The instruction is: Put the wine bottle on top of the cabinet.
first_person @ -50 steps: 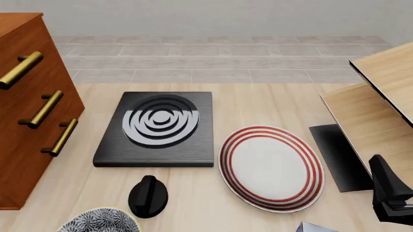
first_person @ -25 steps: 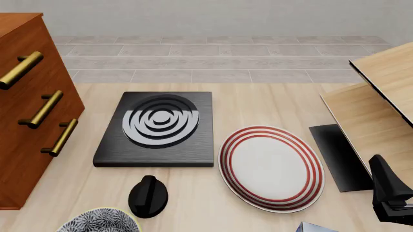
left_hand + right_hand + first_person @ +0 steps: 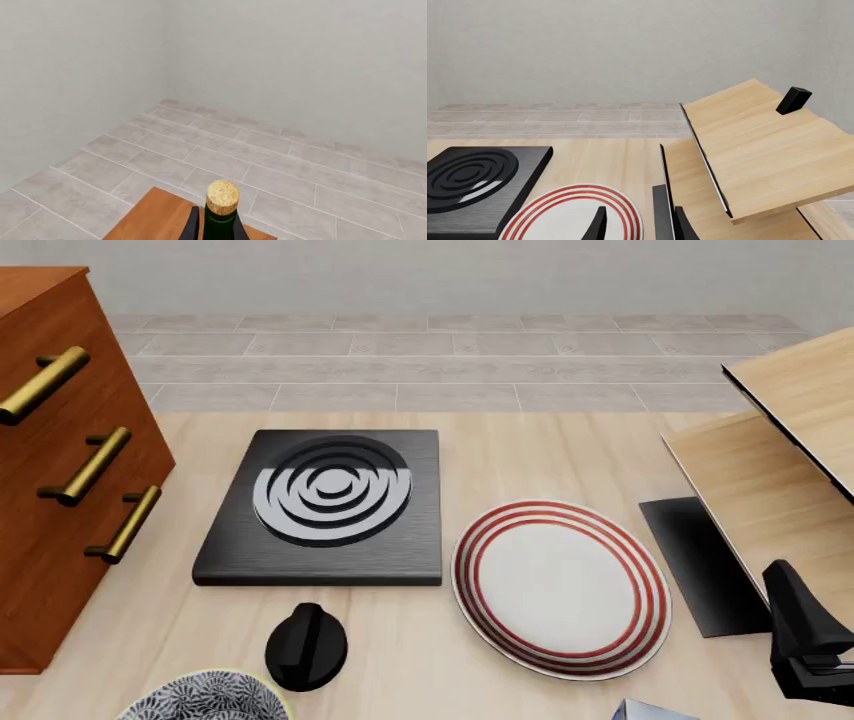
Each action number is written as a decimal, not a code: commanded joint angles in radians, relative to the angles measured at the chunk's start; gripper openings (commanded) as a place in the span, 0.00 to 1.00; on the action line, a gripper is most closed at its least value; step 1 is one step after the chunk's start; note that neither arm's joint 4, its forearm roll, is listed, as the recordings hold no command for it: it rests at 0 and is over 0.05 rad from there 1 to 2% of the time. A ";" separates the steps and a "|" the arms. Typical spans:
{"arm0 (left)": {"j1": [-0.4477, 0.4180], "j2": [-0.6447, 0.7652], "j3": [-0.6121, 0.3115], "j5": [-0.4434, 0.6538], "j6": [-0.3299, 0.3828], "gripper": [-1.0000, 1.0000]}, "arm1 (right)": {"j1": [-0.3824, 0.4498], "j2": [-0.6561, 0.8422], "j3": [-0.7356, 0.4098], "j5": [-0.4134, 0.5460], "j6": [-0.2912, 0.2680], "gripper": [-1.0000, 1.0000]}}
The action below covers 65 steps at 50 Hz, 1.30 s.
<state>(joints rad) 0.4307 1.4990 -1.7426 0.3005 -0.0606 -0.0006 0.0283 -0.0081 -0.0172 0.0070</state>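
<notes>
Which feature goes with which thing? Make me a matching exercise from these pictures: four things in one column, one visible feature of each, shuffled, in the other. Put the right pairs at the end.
Things:
1. wine bottle
2. cabinet
3. plate
4. black slab

Features:
A. brass bar handles on reddish-brown wood
B. red rings round a white middle
C. cork-coloured top on a dark neck
D. grey concentric rings set in its top face

Pairs: 1-C, 2-A, 3-B, 4-D
</notes>
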 commanded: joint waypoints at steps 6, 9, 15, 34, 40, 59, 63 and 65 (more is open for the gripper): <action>0.019 0.016 0.039 -0.059 0.023 0.00 | 0.001 0.000 0.000 0.000 0.000 1.00; 0.012 0.019 0.054 -0.070 0.027 0.00 | 0.000 0.002 0.000 -0.001 0.000 1.00; 0.003 0.026 0.064 -0.077 0.029 0.00 | 0.000 0.000 0.000 0.000 0.000 1.00; -0.024 0.026 0.061 -0.064 0.058 1.00 | 0.000 0.000 0.000 0.000 0.000 1.00; -0.031 0.007 0.050 -0.044 0.055 1.00 | 0.000 0.000 0.000 0.000 0.000 1.00; -0.077 -0.094 -0.010 0.066 0.049 1.00 | 0.000 0.000 0.000 0.000 0.000 1.00; -0.081 -0.112 -0.014 0.082 0.042 1.00 | 0.000 0.000 0.000 0.000 0.000 1.00; -0.081 -0.122 -0.019 0.093 0.034 1.00 | 0.000 0.000 0.000 0.000 0.000 1.00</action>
<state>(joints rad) 0.3626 1.4231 -1.7436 0.3474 -0.0138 -0.0005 0.0283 -0.0081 -0.0172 0.0070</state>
